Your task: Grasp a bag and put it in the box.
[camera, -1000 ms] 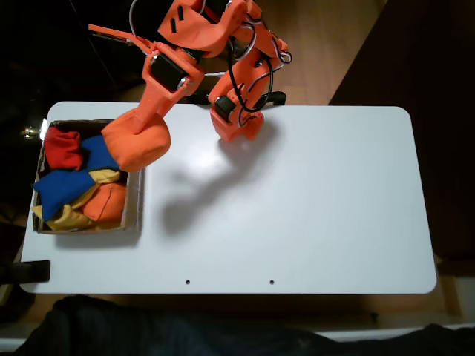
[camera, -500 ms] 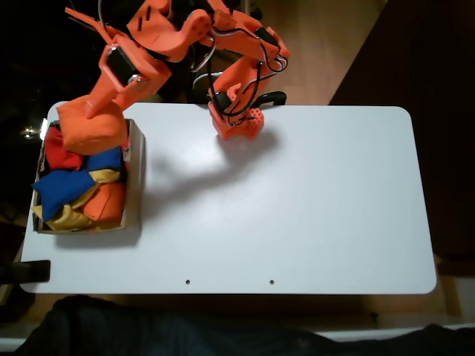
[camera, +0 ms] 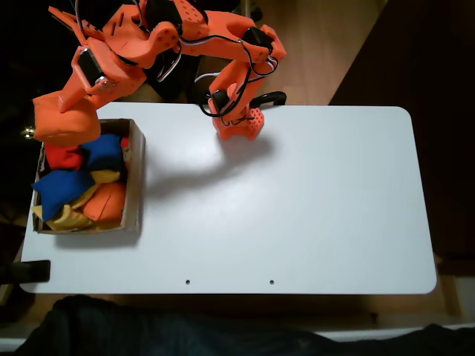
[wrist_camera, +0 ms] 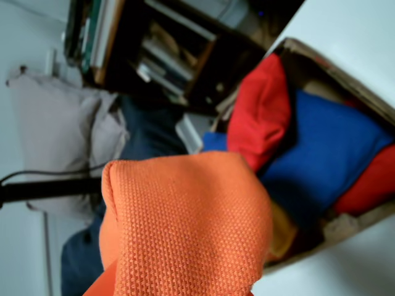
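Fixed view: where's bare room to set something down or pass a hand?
Free: the white table from the brown cardboard box rightward, below the orange arm base. Crowded: the box, heaped with bean bags, the held orange bean bag above its far corner.

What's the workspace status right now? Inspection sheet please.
Surface: white rounded-corner table, bare right of the box.
Job's things: plump orange fabric bean bag held at the far left corner of the shallow brown cardboard box, partly beyond its rim; not yet released.
Clutter: red, blue, yellow and another orange bag fill the box.
Grippers: orange plastic gripper, one jaw visible against the bag.
Cables: black wires looped along the arm.
Surroundings: wooden floor; dark cloth at the near edge.
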Robot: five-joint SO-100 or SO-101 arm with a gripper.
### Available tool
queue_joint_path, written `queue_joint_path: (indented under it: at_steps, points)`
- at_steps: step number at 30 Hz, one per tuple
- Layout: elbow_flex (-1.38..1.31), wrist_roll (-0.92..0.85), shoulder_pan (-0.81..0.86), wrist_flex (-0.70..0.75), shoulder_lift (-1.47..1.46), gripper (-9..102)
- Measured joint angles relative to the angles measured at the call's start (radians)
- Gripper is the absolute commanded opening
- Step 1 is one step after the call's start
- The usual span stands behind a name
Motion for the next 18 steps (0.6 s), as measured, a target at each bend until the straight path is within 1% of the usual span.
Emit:
queue_joint_path:
  at_steps: [11,18]
  points:
    - [0.002,0.000,0.038,-0.071,-0.103,3]
    - [0.002,0.000,0.048,-0.078,-0.121,3]
